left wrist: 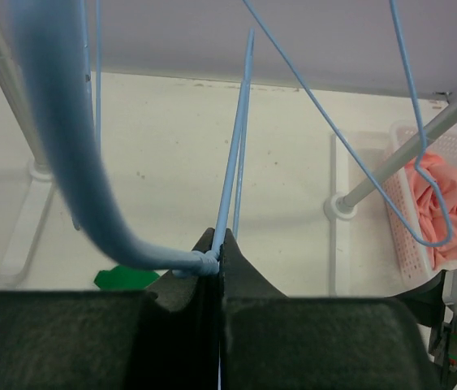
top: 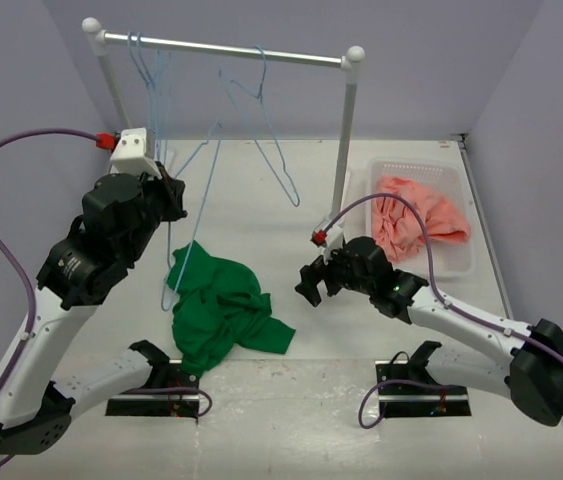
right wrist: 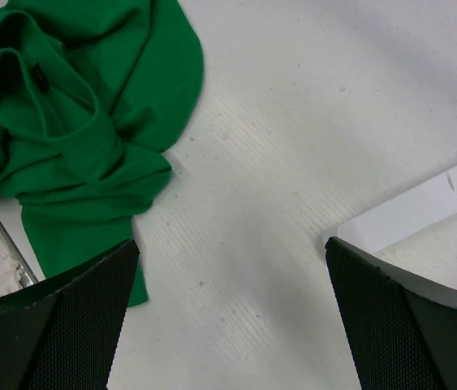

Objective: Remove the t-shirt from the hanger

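The dark-green t-shirt (top: pixel 219 310) lies crumpled on the table in front of the rack, off any hanger; it also shows in the right wrist view (right wrist: pixel 74 106). My left gripper (top: pixel 169 185) is raised above the t-shirt's left side and is shut on the wire of a light-blue hanger (left wrist: pixel 232 154), the jaws (left wrist: pixel 220 240) pressed together round the wire at its twisted joint. My right gripper (top: pixel 309 285) hovers low over bare table just right of the t-shirt, open, with nothing between its fingers (right wrist: pixel 232 244).
A second light-blue hanger (top: pixel 283 168) hangs from the rack's rail (top: pixel 231 48). The rack's right post (top: pixel 344 140) stands beside a white basket (top: pixel 461 262) holding a salmon-pink cloth (top: pixel 416 220) at the right.
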